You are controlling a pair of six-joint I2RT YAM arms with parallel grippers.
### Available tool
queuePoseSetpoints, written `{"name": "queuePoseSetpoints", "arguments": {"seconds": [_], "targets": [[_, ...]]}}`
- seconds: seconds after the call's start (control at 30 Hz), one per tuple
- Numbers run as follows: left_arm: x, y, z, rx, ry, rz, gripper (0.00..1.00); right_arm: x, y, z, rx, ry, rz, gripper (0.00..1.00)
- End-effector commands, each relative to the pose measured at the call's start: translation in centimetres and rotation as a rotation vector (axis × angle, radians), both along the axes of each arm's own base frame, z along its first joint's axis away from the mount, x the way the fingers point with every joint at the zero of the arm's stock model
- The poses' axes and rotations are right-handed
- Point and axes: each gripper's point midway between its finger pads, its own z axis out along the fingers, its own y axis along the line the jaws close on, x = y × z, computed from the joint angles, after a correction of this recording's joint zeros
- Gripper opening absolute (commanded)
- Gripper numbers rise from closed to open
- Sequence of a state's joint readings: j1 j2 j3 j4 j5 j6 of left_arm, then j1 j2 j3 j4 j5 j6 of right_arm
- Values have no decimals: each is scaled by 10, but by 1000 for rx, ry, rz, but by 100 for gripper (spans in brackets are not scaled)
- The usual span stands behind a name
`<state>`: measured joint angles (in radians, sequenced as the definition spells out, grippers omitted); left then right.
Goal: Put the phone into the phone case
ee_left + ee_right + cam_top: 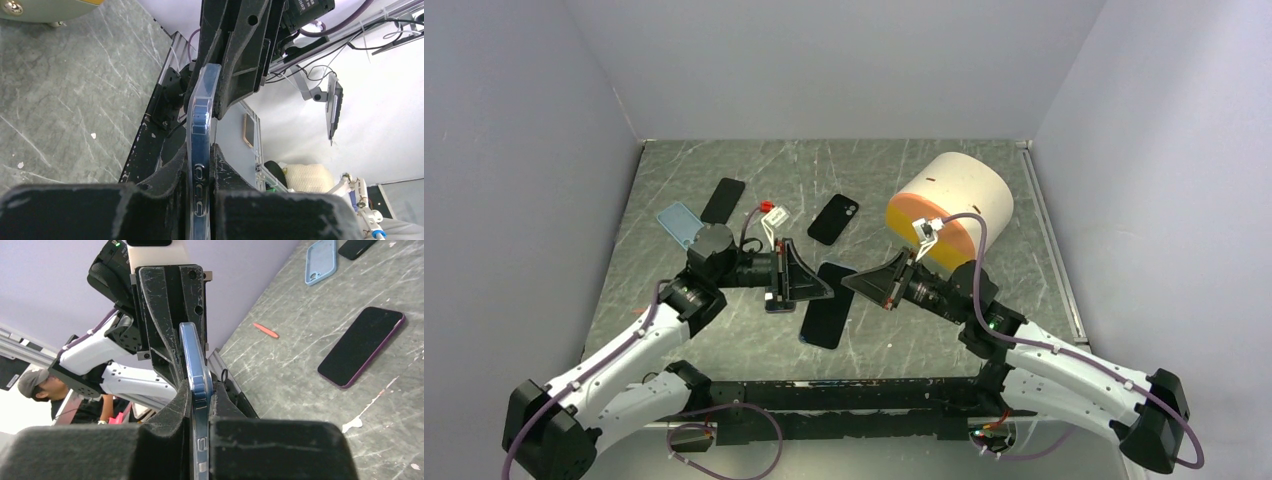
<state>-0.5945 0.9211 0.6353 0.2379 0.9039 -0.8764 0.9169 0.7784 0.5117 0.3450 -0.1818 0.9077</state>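
Scratched grey worktop (924,170) below. Left claw (200,152) and right claw (201,390) both clench the clear phone case (200,110), with the blue phone (192,350) apparently part-seated. Next move: press the edges home.

There are four phones, namely a far-left dark phone (723,200), a middle dark phone (833,219), a near dark phone (824,312) and a blue-edged phone (192,355), two cases, a light-blue case (679,222) and a clear case (200,145), one small red piece (771,208), one cream cylinder (959,195), and two arms, a left arm (639,345) and a right arm (1054,355).
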Motion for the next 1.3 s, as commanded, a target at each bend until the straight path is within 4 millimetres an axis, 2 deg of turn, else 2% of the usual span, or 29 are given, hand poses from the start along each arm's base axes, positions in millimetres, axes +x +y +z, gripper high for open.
{"name": "queuePoseSetpoints", "arguments": {"seconds": [0.0,0.13,0.3,0.37,0.47,0.67,0.93,1.2,1.27], "targets": [[18,3,-2,59,-45,105,3,3,-3,34,83,-56,-25,0],[21,3,-2,51,-46,127,3,4,-5,31,67,-51,-33,0],[27,2,2,40,-40,150,3,14,-11,20,-6,-19,-97,38],[30,2,1,45,-32,168,2,14,-16,18,-20,-23,-115,48],[35,3,-5,52,-17,206,2,16,-25,14,-40,-18,-155,72],[57,4,-40,140,100,314,2,19,-42,6,-63,-2,-222,96],[89,7,-102,247,301,488,3,13,-55,9,-51,-23,-244,99],[103,-6,-144,262,440,505,3,9,-60,7,-45,-28,-243,99],[104,-10,-160,295,484,504,3,8,-59,6,-53,-23,-234,99]]}}
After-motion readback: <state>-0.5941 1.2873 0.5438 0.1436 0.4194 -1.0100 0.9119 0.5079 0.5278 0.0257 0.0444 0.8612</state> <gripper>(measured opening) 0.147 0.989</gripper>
